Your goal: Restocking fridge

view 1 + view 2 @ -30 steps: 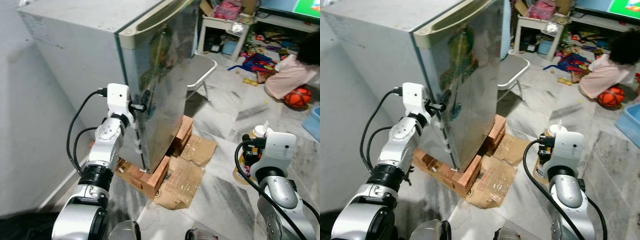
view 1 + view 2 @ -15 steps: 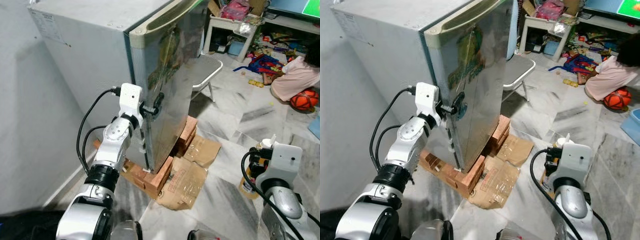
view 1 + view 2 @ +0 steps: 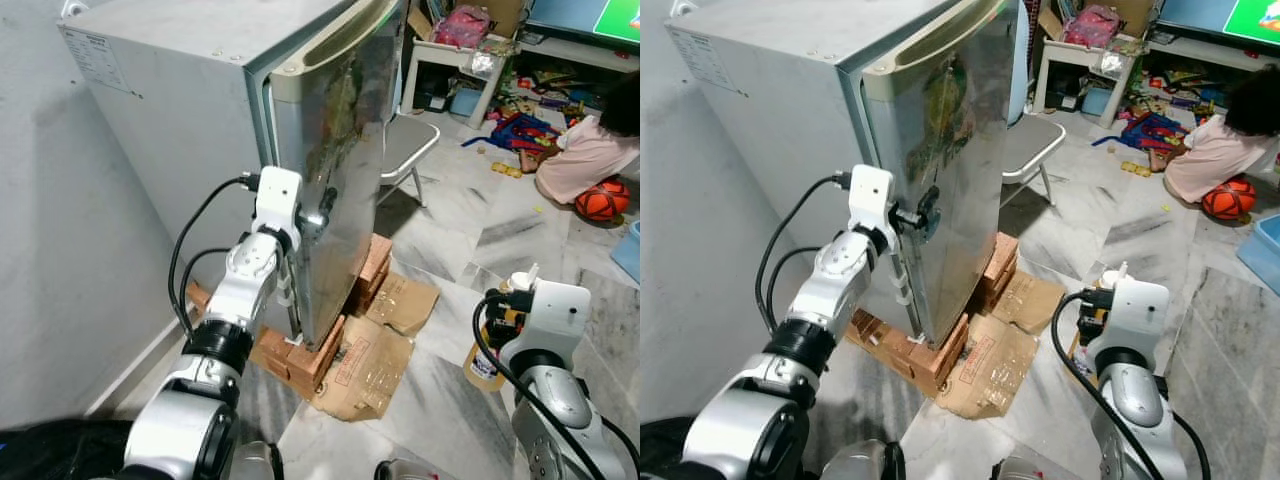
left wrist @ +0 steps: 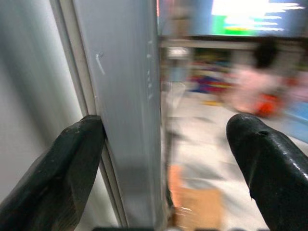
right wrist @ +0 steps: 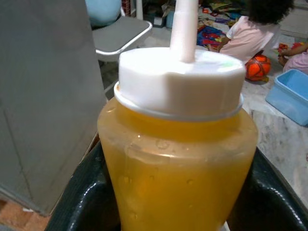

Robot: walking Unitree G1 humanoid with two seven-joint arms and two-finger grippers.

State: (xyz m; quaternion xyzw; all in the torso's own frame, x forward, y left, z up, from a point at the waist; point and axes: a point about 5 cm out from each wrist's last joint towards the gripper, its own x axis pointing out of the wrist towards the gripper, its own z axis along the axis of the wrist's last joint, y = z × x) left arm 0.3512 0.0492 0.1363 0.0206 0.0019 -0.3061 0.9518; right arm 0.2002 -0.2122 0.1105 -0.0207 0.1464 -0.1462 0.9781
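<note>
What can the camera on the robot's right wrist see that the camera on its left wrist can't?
The right wrist view alone shows the clear squeeze bottle of orange liquid with a white nozzle cap held in the right gripper, plus a grey folding chair and a blue plastic tub.

The left wrist view alone shows the left gripper, its black fingers open astride the edge of the silver fridge door, and a bright screen.

Both show a person in pink sitting on the floor beside an orange ball.
</note>
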